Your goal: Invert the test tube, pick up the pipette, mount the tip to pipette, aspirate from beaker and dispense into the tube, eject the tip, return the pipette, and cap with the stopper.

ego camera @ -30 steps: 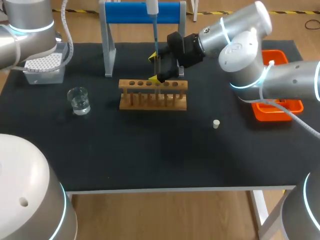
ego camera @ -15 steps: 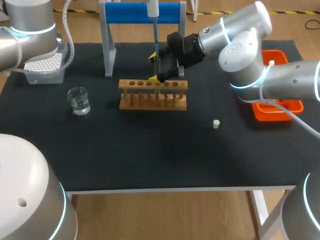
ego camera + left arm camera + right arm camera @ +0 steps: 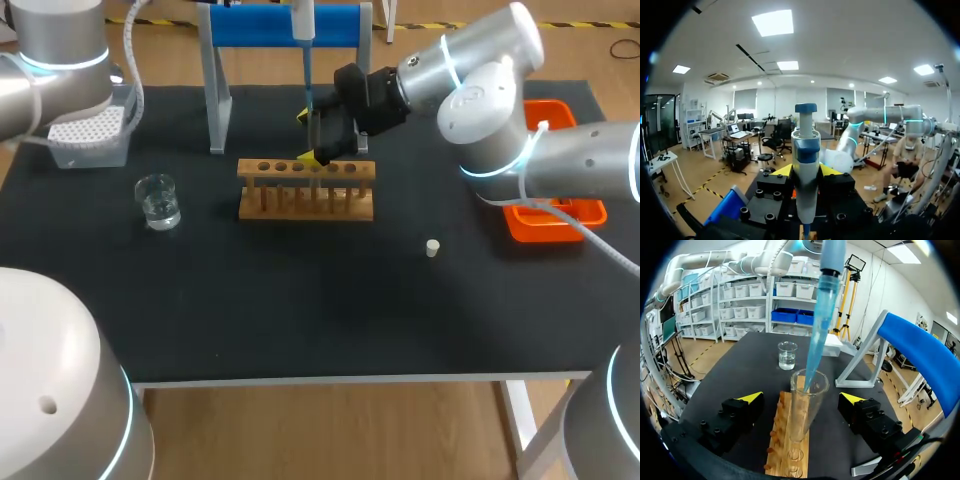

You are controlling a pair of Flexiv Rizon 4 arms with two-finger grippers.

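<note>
Holding pipette [image 3: 806,145], L end effector [image 3: 806,171] clamped on it; tip [image 3: 814,357] inside tube [image 3: 800,420] mouth. R end effector [image 3: 801,398] wide, seemingly not touching tube.

The tool [image 3: 801,398] has its fingers spread wide, with a clear test tube [image 3: 804,415] upright between them and touching neither. The tube sits in a wooden rack [image 3: 781,450] under the tool. A pipette [image 3: 831,257] comes down from above, its blue tip [image 3: 817,340] slanting into the tube's mouth. Ahead, on the black bench [image 3: 735,375], stands a glass beaker [image 3: 787,355] of clear liquid.
</note>
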